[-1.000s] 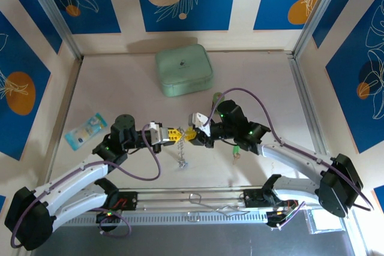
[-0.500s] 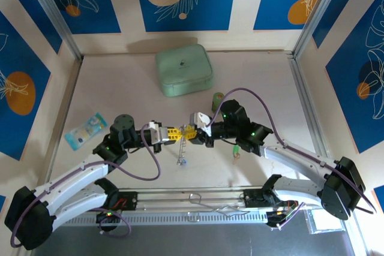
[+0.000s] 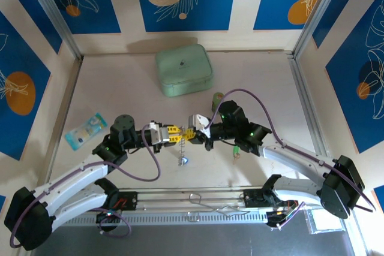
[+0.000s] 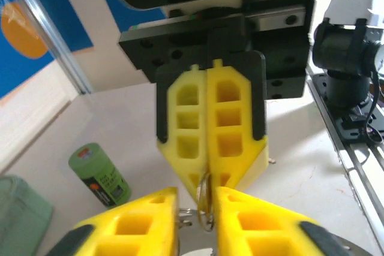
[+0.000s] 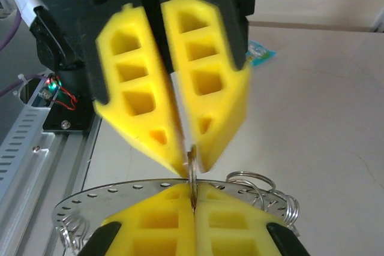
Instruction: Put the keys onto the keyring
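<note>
The keyring (image 4: 206, 204) is a silvery ring seen edge-on, held above the table between both grippers. My right gripper (image 5: 193, 187) is shut on the keyring (image 5: 192, 169). My left gripper (image 4: 197, 199) faces it with jaws parted; the ring stands in the gap beside one finger. From above, the left gripper (image 3: 172, 135) and right gripper (image 3: 191, 134) meet tip to tip. Perforated metal with wire loops hangs below the ring. A green key (image 3: 236, 151) lies on the table by the right arm. Other keys are hidden.
A mint-green case (image 3: 184, 71) sits at the back centre. An upright green cylinder (image 3: 217, 98) stands behind the right arm. A blue packet (image 3: 86, 130) lies at the left. A thin perforated metal strip with wire loops (image 5: 258, 185) hangs under the right fingers.
My right gripper has closed onto the keyring. My left gripper, shut before, has parted its jaws. Both arms stayed close to where they were.
</note>
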Action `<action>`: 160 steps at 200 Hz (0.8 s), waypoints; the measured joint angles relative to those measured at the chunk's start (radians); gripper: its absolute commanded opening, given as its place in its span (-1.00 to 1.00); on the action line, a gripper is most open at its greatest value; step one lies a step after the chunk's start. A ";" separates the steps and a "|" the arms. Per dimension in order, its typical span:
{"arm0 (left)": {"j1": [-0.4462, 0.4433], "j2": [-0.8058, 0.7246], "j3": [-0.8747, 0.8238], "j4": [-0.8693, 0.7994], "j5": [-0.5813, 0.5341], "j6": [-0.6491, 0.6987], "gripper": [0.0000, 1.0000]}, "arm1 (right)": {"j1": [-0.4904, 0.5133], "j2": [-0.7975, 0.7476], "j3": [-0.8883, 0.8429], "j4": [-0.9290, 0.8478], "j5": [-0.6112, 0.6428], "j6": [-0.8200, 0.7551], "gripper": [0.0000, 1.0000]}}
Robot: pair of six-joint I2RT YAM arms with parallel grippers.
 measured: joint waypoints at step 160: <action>-0.018 0.009 0.133 -0.332 -0.063 0.107 -0.30 | 0.078 0.061 0.206 -0.364 0.215 -0.142 -1.00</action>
